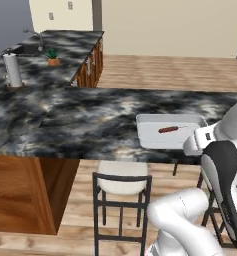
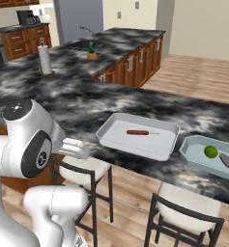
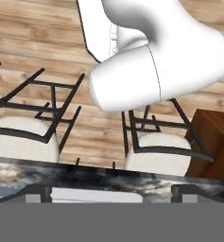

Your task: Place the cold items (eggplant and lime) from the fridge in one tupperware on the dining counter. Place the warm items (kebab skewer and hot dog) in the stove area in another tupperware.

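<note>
The gripper has its fingers spread wide with nothing between them. Just past the fingertips lies the dining counter edge, two stools beyond. On the counter a grey tupperware tray holds the kebab skewer; beside it a pale blue tupperware holds the lime and eggplant, touching.

We see a home kitchen. A long marbled black-and-white worktop on a wood base is our landmark. Beyond it stand a faucet, a potted plant and a paper towel roll; wood cabinets line the far wall. Cushioned stools sit tucked beneath its near edge, on a plank floor.
</note>
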Available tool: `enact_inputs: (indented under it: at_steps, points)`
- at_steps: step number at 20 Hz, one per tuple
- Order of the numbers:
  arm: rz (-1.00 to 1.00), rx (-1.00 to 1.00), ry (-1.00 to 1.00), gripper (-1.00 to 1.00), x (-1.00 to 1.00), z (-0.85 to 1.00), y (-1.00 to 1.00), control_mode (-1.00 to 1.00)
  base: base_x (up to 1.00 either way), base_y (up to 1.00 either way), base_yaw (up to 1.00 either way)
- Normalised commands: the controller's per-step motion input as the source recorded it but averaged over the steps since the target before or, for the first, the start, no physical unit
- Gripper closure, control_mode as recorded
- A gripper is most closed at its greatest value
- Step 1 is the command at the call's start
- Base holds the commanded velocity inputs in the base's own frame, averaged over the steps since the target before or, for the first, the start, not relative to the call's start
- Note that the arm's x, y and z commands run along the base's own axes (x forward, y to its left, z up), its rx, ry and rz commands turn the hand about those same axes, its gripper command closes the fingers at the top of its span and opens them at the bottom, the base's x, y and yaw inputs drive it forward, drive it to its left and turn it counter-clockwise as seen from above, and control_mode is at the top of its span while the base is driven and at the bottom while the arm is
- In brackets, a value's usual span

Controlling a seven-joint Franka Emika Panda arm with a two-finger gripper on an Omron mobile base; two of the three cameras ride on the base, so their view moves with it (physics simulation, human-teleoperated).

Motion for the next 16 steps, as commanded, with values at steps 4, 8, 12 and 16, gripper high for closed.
enact_inputs:
  at_steps: [4, 8, 12, 16]
  points:
    - [0.00, 0.00, 0.00, -1.00, 0.00, 0.00, 0.00, 1.00, -0.80, 0.10, 0.24]
    - [0.00, 0.00, 0.00, -1.00, 0.00, 0.00, 0.00, 1.00, -0.57, 0.67, 0.03]
    - [0.00, 0.00, 0.00, -1.00, 0.00, 0.00, 0.00, 1.00, -0.12, 1.00, -0.08]
    - [0.00, 0.00, 0.00, -1.00, 0.00, 0.00, 0.00, 1.00, 0.00, 1.00, -0.10]
